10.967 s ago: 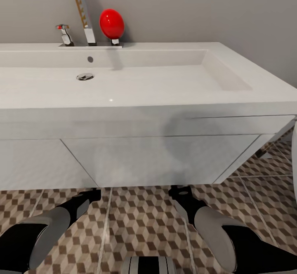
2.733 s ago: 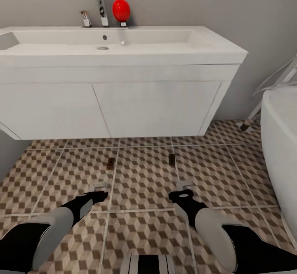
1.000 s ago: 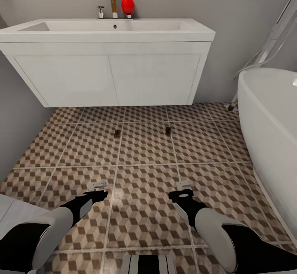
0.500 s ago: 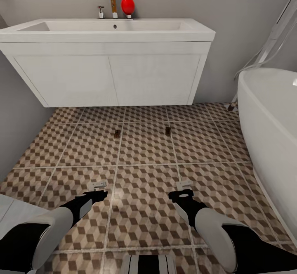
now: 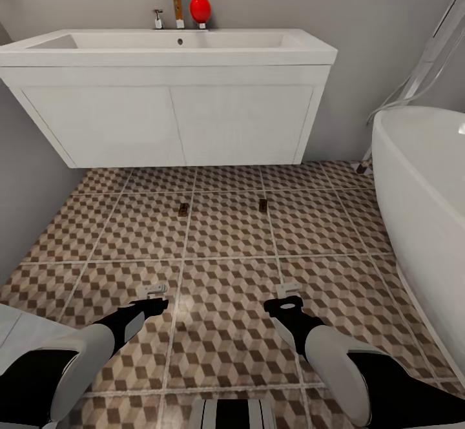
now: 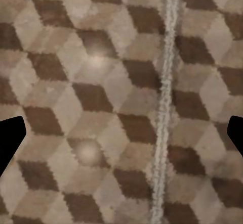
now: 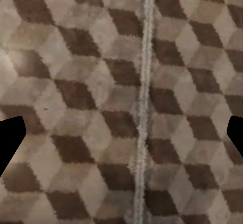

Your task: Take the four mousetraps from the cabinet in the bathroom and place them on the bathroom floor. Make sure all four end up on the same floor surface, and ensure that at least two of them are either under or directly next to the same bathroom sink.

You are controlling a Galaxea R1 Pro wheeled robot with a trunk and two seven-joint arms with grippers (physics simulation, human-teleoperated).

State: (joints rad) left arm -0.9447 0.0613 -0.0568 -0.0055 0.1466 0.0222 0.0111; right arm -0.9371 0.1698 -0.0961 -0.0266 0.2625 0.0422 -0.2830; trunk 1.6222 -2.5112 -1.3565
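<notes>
Lying flat on the bathroom floor [image 5: 226, 235]: two mousetraps [image 5: 183, 209], the right one [image 5: 263, 205] well apart from the left, each beside a grout line, on the near side of the sink [image 5: 174, 48] and its white vanity [image 5: 168, 125]. Looked farther off than seconds before, from the camera backing away, not from any shift of the traps; stood unchanged over the last second. Judged roughly half done: sink condition probably met, two more owed from the cabinet. Left gripper [image 5: 152, 296] and right gripper [image 5: 288, 294]: hung low over near tiles, fingers spread wide, nothing held. Bathtub [image 5: 420, 177] at right.
</notes>
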